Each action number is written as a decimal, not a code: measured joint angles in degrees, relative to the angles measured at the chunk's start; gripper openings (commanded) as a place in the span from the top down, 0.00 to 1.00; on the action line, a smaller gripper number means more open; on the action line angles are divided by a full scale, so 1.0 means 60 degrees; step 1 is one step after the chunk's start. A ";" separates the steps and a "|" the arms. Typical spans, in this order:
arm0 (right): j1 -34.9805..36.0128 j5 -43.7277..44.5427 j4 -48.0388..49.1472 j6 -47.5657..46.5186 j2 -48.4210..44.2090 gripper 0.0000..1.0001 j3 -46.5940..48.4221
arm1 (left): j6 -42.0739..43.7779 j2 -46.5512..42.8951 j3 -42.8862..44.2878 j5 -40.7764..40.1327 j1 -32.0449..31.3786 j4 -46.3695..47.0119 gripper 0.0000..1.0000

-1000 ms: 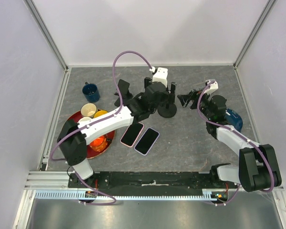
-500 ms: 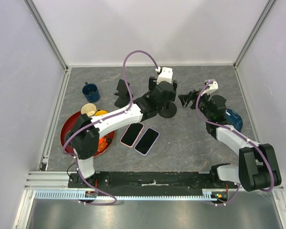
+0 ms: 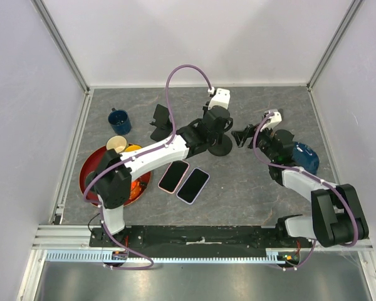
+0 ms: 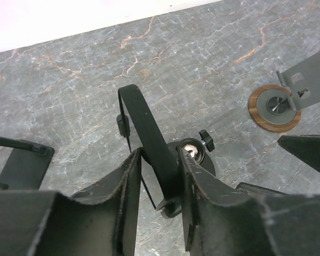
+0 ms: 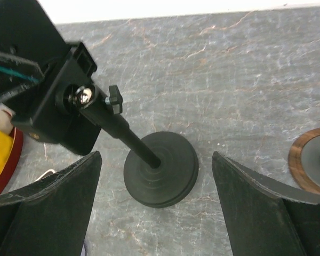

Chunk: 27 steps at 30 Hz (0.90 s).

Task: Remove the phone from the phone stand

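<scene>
The phone stand has a round black base (image 3: 222,146) (image 5: 160,168), a pole and a ball-joint clamp (image 5: 61,106). The black phone (image 4: 146,130) stands edge-on in that clamp, its dark slab also showing in the right wrist view (image 5: 18,32). My left gripper (image 3: 217,124) (image 4: 160,157) reaches over the stand from the left and is closing on the phone, one finger on each side. My right gripper (image 3: 243,135) (image 5: 156,160) hovers just right of the stand, open wide, with the base seen between its fingers and nothing held.
Two phones (image 3: 173,177) (image 3: 193,185) lie flat in front of the stand. A second black stand (image 3: 160,122), a blue mug (image 3: 119,119) and a red plate (image 3: 91,169) with cups sit to the left. A brown-rimmed disc (image 4: 274,106) lies right of the stand.
My left gripper moved right over the stand and its jaws are closing from wide open onto the phone. The right gripper shifted slightly left toward the stand, still open.
</scene>
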 measured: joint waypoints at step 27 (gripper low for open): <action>0.1035 -0.1683 0.2922 -0.0430 0.2718 0.17 0.0426 | 0.1122 -0.0452 -0.0076 0.1668 0.0055 -0.0692 0.98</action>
